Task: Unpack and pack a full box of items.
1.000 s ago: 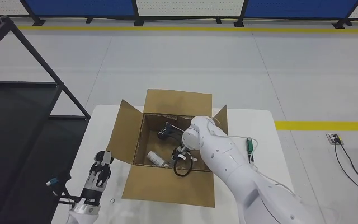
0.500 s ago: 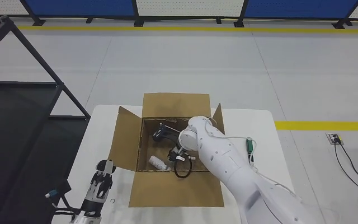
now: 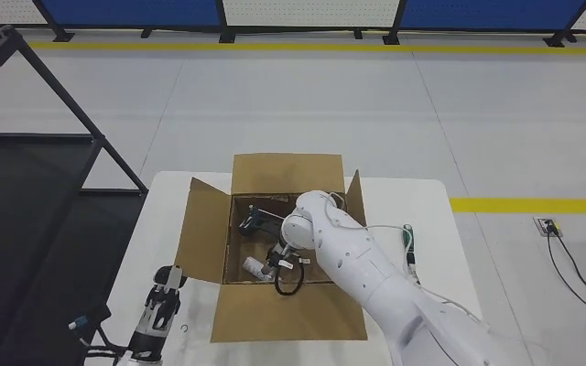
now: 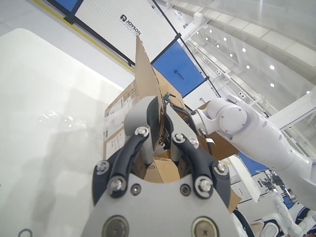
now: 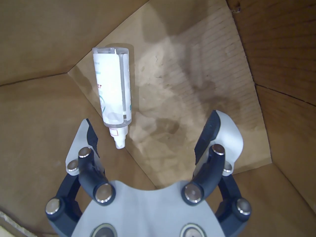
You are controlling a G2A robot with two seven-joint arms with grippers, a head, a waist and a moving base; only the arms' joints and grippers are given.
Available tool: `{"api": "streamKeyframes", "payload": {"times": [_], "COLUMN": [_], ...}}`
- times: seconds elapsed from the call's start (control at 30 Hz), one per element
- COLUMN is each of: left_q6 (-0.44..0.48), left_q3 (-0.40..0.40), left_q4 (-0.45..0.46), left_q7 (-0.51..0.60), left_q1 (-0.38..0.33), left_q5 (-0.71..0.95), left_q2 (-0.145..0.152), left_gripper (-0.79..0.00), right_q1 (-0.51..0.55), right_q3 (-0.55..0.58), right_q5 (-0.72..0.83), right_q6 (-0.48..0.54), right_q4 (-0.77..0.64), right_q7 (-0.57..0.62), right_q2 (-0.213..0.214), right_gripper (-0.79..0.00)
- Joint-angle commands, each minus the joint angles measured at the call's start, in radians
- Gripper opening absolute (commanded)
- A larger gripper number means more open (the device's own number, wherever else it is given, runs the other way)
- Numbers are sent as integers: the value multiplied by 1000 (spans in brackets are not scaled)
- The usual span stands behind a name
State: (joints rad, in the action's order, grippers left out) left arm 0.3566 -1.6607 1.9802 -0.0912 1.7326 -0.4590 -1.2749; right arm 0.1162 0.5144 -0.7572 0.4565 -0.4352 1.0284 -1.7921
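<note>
The cardboard box [image 3: 288, 169] is seen standing open on the white desk [image 3: 430, 197], with its flaps spread outward.

The right pincer [image 5: 150, 118] is lowered inside the box with its jaws spread wide, and nothing is held between them. A clear bottle [image 5: 113, 92] with a white label lies on its side on the box floor just ahead of this pincer. Its nozzle is turned toward the pincer and lies just inside the tip of one finger [image 5: 90, 134]. No contact between finger and nozzle can be seen, and the body of the bottle stretches away from the pincer toward a corner of the box. In the top view the bottle [image 3: 255, 266] is found just beside the right pincer, near the front wall. A black object [image 3: 261, 220], too dark to be identified, lies farther off, beyond the pincer and near the back wall.

The left pincer [image 4: 161, 109] is held outside the box, at the side flap [image 4: 145, 75]. Its jaws are drawn together, and the edge of that flap is pinched between them. A small ring [image 3: 184, 329] lies on the desk behind this pincer, beside its arm.
</note>
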Motion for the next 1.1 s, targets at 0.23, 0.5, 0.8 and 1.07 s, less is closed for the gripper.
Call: {"api": "streamKeyframes", "payload": {"times": [0.23,0.5,0.8,1.07], "left_q6": [34,20,-5,-16], "left_q3": [-83,-155,-200,-202], "left_q4": [30,12,-3,-12], "left_q7": [86,103,158,173], "left_q1": [-12,-64,-103,-119], "left_q5": [258,480,544,553], "left_q2": [5,6,10,10], "left_gripper": [0,0,0,0], "right_q1": [1,6,-4,-10], "right_q3": [0,-19,-37,-49], "right_q5": [-2,-29,-56,-81], "right_q6": [-63,-144,-155,-144], "right_q4": [-17,-4,67,130], "right_q7": [27,50,44,13], "right_q2": [-20,-50,-87,-117], "right_gripper": [0,0,0,0]}}
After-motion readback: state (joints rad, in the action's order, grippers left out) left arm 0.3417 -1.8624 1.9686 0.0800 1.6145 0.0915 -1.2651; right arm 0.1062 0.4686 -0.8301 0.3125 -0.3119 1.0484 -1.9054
